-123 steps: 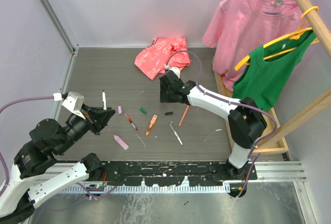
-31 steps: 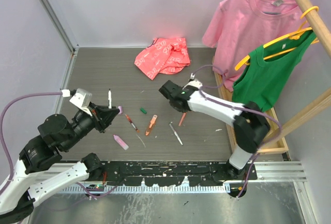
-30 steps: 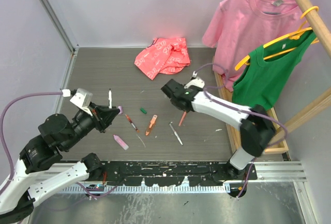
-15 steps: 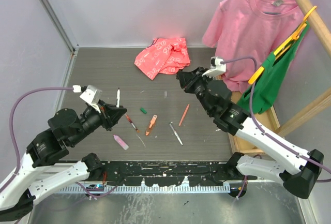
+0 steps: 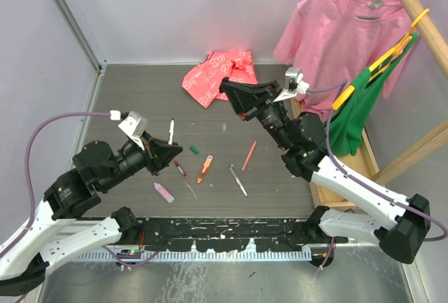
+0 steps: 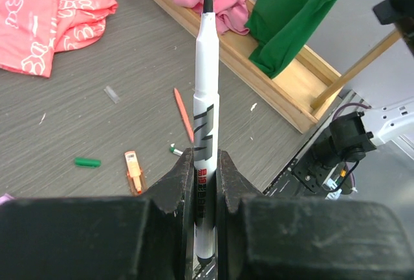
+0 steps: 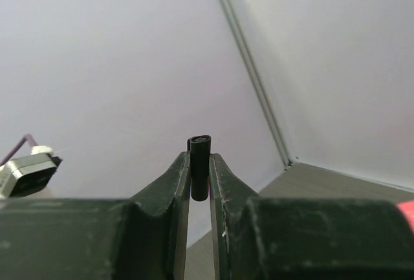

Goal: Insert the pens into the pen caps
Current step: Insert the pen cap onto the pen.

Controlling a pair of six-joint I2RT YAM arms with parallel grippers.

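Note:
My left gripper (image 6: 206, 160) is shut on a white marker (image 6: 206, 86) with black print, held upright with its dark tip up; from above the marker (image 5: 171, 130) stands over the table's left half. My right gripper (image 7: 200, 175) is shut on a small black pen cap (image 7: 200, 149), lifted high (image 5: 227, 85) near the red cloth and turned toward the left arm. On the table lie a salmon-orange pen (image 5: 248, 154), a green cap (image 5: 194, 149), a short orange pen (image 5: 205, 168), a dark red pen (image 5: 178, 168), a pink highlighter (image 5: 164, 192) and another white marker (image 5: 238, 180).
A red patterned cloth (image 5: 219, 75) lies at the back of the table. To the right, a pink shirt (image 5: 329, 30) and a green shirt (image 5: 358, 107) hang on a wooden rack (image 5: 353, 194). Grey walls close in the left side and the back.
Both arms have risen from the table. The right gripper lifted the black cap and swung it up and left. The left gripper carried the marker rightward. The green shirt swung on its hanger.

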